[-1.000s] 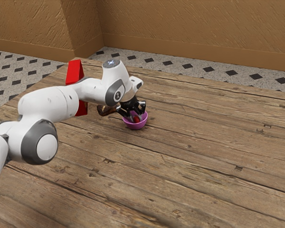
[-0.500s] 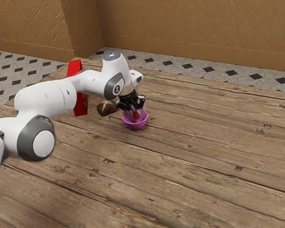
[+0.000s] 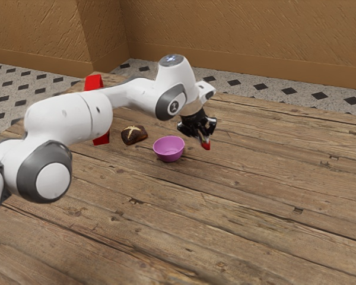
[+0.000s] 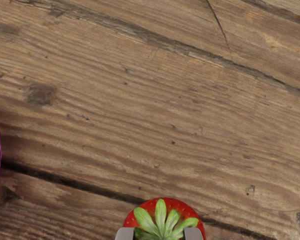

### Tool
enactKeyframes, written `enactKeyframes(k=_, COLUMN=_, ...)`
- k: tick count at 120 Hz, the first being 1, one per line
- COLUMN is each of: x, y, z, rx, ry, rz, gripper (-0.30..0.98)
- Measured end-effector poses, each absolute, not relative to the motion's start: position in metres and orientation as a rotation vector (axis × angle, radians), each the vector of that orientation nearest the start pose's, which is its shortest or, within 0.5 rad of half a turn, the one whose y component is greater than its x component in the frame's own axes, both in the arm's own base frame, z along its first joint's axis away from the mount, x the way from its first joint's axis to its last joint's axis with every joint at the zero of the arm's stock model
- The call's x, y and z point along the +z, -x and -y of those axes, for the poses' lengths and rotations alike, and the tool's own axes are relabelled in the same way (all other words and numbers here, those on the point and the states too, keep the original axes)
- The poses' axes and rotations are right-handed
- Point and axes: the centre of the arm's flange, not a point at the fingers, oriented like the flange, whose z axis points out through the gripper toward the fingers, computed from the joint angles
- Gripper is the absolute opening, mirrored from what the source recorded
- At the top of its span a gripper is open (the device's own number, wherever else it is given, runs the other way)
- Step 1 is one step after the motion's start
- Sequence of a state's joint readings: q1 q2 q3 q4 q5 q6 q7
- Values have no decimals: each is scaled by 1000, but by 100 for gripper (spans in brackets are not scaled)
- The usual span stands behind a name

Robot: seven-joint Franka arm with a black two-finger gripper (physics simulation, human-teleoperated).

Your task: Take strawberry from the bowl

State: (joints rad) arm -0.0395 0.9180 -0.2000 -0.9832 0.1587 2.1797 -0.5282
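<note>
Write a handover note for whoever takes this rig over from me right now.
Gripper: shut on the strawberry, a finger on either side of its leafy end.
Bowl: upright on the table; the strawberry is off toward the exterior view's right of it.
Done: strawberry out of the bowl.
Left: letting go of it, if wanted; the task names no spot for it.
</note>
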Motion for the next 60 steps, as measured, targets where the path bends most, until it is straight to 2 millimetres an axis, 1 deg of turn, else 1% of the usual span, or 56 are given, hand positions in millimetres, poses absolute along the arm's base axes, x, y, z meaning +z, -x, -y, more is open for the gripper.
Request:
enactKeyframes(k=12, x=330, y=-792, z=154, rx=-428, ry=3221, rz=454, gripper=-4)
enactKeyframes(k=23, x=310, y=-789, z=177, rx=-411, ry=3249, rz=409, gripper=-1)
enactKeyframes(k=29, x=303, y=-787, z=183, rx=-405, ry=3256, rz=394, gripper=10)
enactKeyframes(k=36, x=304, y=-786, z=185, rx=-406, ry=3255, rz=381, gripper=23)
enactKeyframes(k=40, x=309, y=-780, z=186, rx=-392, ry=3246, rz=363, gripper=29)
enactKeyframes(k=44, x=322, y=-773, z=187, rx=-380, ry=3232, rz=340, gripper=35)
enactKeyframes(k=56, x=368, y=-749, z=182, rx=-353, ry=3183, rz=294, gripper=48)
enactKeyframes(k=60, x=387, y=-740, z=181, rx=-352, ry=3171, rz=281, gripper=51)
